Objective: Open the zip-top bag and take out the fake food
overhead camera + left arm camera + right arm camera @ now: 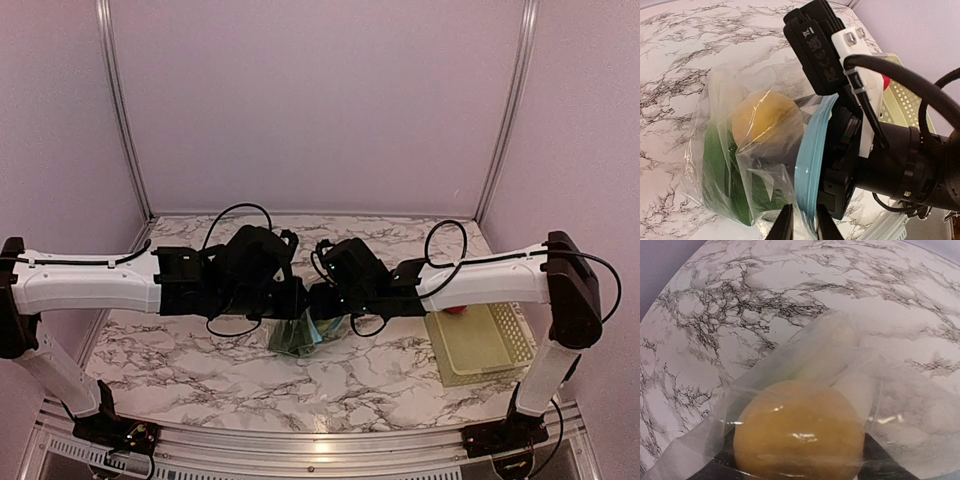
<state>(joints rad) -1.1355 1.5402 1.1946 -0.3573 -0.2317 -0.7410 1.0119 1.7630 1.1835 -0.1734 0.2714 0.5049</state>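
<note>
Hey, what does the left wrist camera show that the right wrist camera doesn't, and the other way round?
Only the left wrist view shows the light blue zipper strip, the green vegetable in the bag, the right arm's wrist at the bag's mouth, and the lattice basket behind it. Only the right wrist view gives a close look through the plastic, with dark fingers on either side of the fruit. Both show the yellow-orange fruit inside the zip-top bag, which is held above the marble table.

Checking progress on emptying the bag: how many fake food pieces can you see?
3. A yellow-orange fruit and a green vegetable inside the zip-top bag, a red piece in the basket. More may be hidden in the bag.
</note>
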